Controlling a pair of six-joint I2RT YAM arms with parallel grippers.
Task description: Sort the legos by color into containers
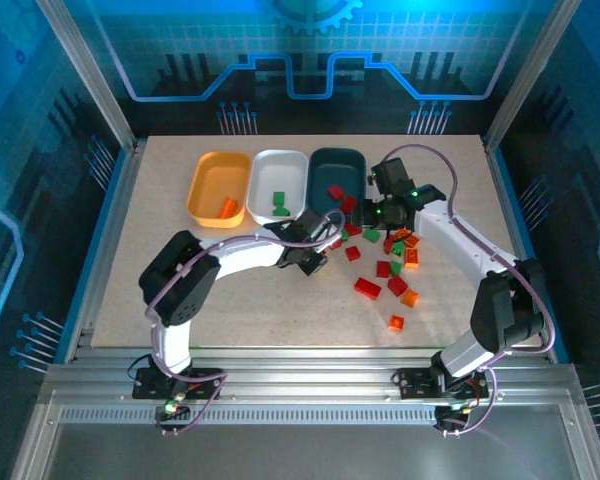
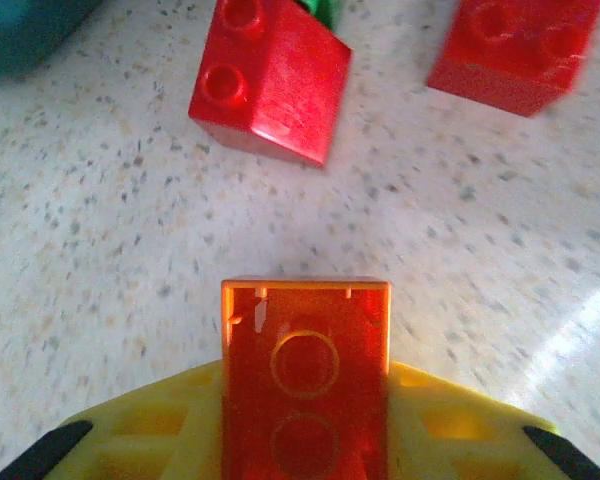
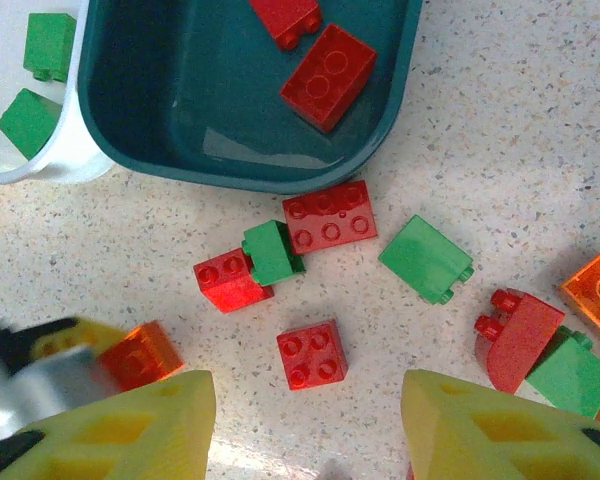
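Orange brick [image 2: 305, 380] sat hollow side up between the fingers of the left gripper [image 1: 315, 262], w/ both yellow pads pressed to its sides: clamped on it. Its front end stuck out past the fingertips. Couldn't tell if it was off the table [image 2: 100, 250] yet.

Just ahead of that gripper lay a red brick [image 2: 270, 85], w/ a second red one [image 2: 515, 50] ahead to the right, both apart from the held piece. The teal tray [image 3: 400, 100] was ahead-left, the white tray [image 1: 270, 165] beyond it, and the orange tray [image 1: 205, 185] furthest off.

The right gripper [image 3: 310, 430] hung over the loose pile w/ jaws apart and nothing between them, a small red square brick [image 3: 312, 355] just ahead of it. The left gripper was just beside its left finger.

Risks, as I judged them:
- The grip looked narrow on smooth sides, so a quick lift or swing could tilt or slip the brick.
- The carry passes the teal and white trays, so an early drop puts it in the wrong colour.
- The arms were v. close, so either moving could bump the other and scatter bricks.
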